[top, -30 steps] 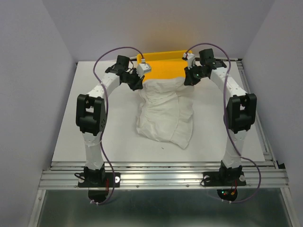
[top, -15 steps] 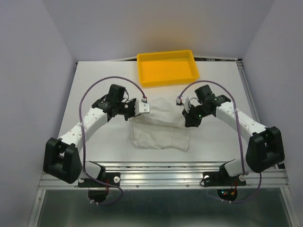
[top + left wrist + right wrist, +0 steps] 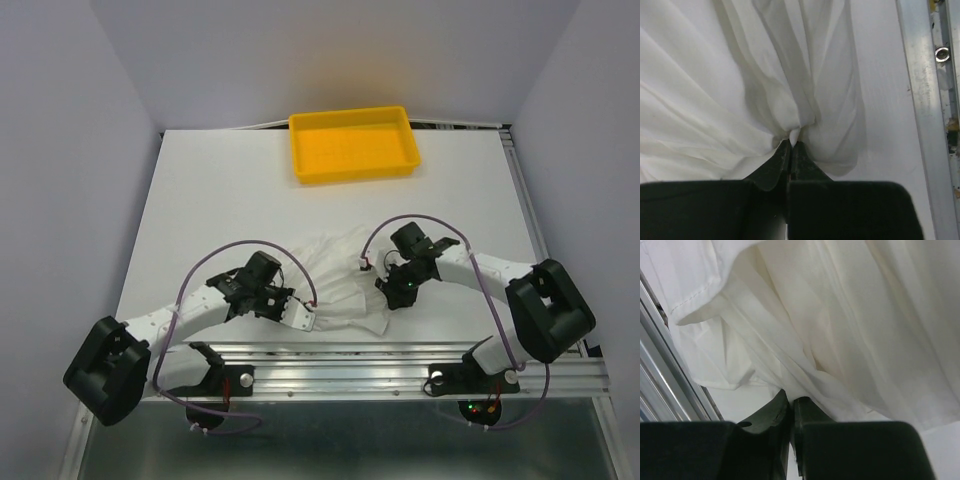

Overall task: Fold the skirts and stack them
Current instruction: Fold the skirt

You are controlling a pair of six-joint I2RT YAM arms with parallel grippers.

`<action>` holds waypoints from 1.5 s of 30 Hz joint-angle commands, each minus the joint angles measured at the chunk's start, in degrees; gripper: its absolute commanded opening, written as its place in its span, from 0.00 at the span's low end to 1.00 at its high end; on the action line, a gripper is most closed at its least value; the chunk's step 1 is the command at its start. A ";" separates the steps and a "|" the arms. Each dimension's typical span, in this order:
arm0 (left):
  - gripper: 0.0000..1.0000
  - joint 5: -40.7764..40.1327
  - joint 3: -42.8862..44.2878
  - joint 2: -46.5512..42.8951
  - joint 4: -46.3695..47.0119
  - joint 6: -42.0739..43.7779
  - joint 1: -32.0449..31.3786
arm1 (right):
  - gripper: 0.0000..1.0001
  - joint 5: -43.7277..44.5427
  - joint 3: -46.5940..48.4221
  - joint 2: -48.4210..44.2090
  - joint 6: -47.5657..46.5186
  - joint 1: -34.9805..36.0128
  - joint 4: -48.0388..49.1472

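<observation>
- Top view: your skirt (image 3: 335, 275) is lying bunched on the table (image 3: 220, 200) right up against the near rail (image 3: 350, 349). It's sitting between the two arms and well apart from the yellow tray (image 3: 352, 120). The left gripper (image 3: 312, 320) is sitting at its near-left corner and the right gripper (image 3: 390, 298) at its right edge. It's too crumpled for a clean long axis. I'm reading it as running roughly left to right along the rail, with the pleats going far to near. What's worrying me is that any pull toward you is going to drag that near edge off the table.
- Left wrist: the left gripper (image 3: 791, 146) is pressing together on a tiny nub of the skirt (image 3: 740, 85), and all the pleats are fanning out from that pinch. A bite that small is looking easy to lose. If you're lifting from it, the cloth is probably going to rope up instead of lying flat. The rail (image 3: 917, 75) is running just beside the cloth, so snagging is possible too.
- Right wrist: the right gripper (image 3: 791, 402) is showing jaws almost together with a sliver of gap and the skirt (image 3: 865, 330) draping across the tips. I can't tell if it's gripping anything. The stitched hem (image 3: 690, 302) is pointing toward the rail (image 3: 665, 387). If this side is letting go while the left is holding, you're risking a skewed fold.
</observation>
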 commanded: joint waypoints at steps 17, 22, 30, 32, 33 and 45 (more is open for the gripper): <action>0.08 -3.64 24.58 25.16 0.66 -29.36 -0.19 | 0.47 18.19 26.11 18.60 2.45 -15.37 7.38; 0.07 -2.15 31.26 29.21 -0.92 -37.90 -0.10 | 0.79 17.31 32.35 15.98 5.53 -19.06 4.03; 0.20 0.32 34.34 30.27 -1.98 -44.77 -0.19 | 0.71 4.33 30.09 11.40 18.78 -20.57 -5.11; 0.24 -0.74 34.43 29.74 -2.33 -44.25 -0.19 | 0.63 1.94 28.33 12.19 19.94 -20.57 -6.86; 0.27 -1.09 34.52 29.31 -2.42 -43.98 -0.28 | 0.59 0.71 26.93 12.80 20.99 -20.57 -7.04; 0.37 -1.62 36.28 28.77 -5.76 -42.14 -0.19 | 0.55 -2.81 21.29 19.92 30.75 -20.57 1.04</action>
